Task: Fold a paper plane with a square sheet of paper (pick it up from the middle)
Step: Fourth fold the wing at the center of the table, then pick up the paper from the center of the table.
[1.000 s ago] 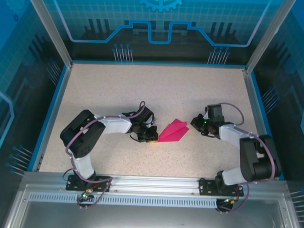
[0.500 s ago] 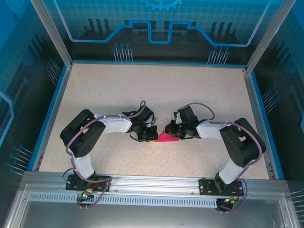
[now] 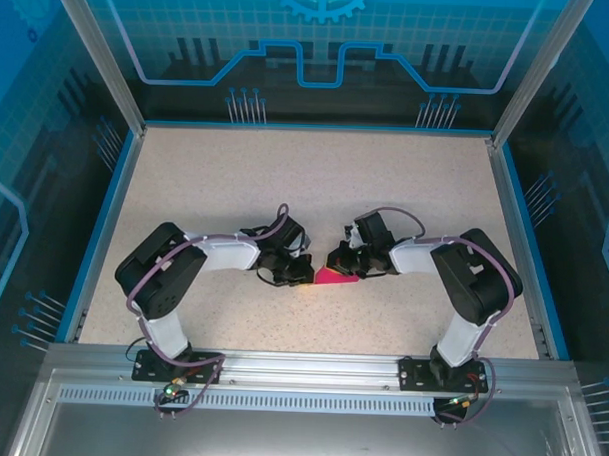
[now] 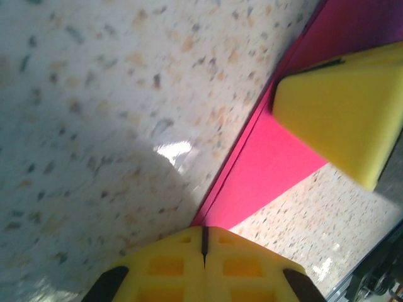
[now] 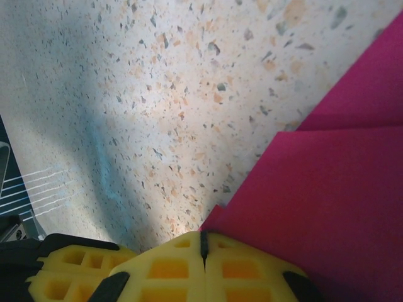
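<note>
Flanking 1 paper plane (image 3: 337, 279): 2 end effectors (image 3: 305, 275) (image 3: 336, 261).

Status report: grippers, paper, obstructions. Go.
Both shut: left gripper and right gripper, tips down at the folded pink paper. Paper lying on the table, between the arms. Nothing in the way.

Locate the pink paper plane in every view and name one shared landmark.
Top external: paper plane, small pink wedge at centre.
Left wrist: paper plane, diagonal band from upper right to bottom centre.
Right wrist: paper plane, covering the right side.
Shared landmark: speckled table.
</note>
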Tool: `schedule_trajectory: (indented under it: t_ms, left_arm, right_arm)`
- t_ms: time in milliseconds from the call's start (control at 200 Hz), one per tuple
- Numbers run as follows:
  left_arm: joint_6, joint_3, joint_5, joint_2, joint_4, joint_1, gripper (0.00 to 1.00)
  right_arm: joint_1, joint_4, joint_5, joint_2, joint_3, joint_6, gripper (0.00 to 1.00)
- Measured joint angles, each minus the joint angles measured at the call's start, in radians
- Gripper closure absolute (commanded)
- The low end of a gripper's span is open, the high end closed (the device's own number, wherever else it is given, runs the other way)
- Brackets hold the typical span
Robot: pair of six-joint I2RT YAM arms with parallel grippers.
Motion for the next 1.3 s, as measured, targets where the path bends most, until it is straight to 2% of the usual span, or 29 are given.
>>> schedule_trajectory:
  t_ms: [90,215,360,475,545,700,795,845,1295]
  left_arm:
    - [0.011,-0.010,-0.003,-0.032,-0.065,0.000,1.00]
    - [0.018,0.002,-0.018,-0.072,-0.154,0.001,0.82]
    - [0.031,0.079,-0.053,-0.093,-0.204,0.006,0.61]
    - [0.038,0.130,-0.109,-0.122,-0.213,0.018,0.38]
    - [0.032,0.139,-0.150,-0.144,-0.214,0.031,0.29]
    - [0.036,0.143,-0.227,-0.163,-0.223,0.072,0.16]
    - [0.034,0.144,-0.255,-0.163,-0.222,0.093,0.09]
    - [0.039,0.144,-0.263,-0.163,-0.219,0.102,0.02]
    - [0.032,0.144,-0.269,-0.180,-0.185,0.149,0.01]
  right_arm:
    - [-0.001,-0.002,-0.003,0.000,0.001,-0.010,1.00]
    - [-0.001,-0.035,0.002,-0.006,0.017,-0.022,0.98]
    - [-0.007,-0.107,0.029,-0.060,0.043,-0.032,0.76]
    - [-0.014,-0.154,0.083,-0.177,0.044,-0.010,0.60]
    - [-0.023,-0.178,0.132,-0.260,0.037,0.010,0.51]
    - [-0.043,-0.242,0.248,-0.413,-0.021,0.076,0.40]
    - [-0.056,-0.280,0.300,-0.453,-0.066,0.120,0.38]
    - [-0.061,-0.290,0.318,-0.454,-0.084,0.140,0.38]
    - [-0.065,-0.208,0.291,-0.291,-0.091,0.180,0.47]
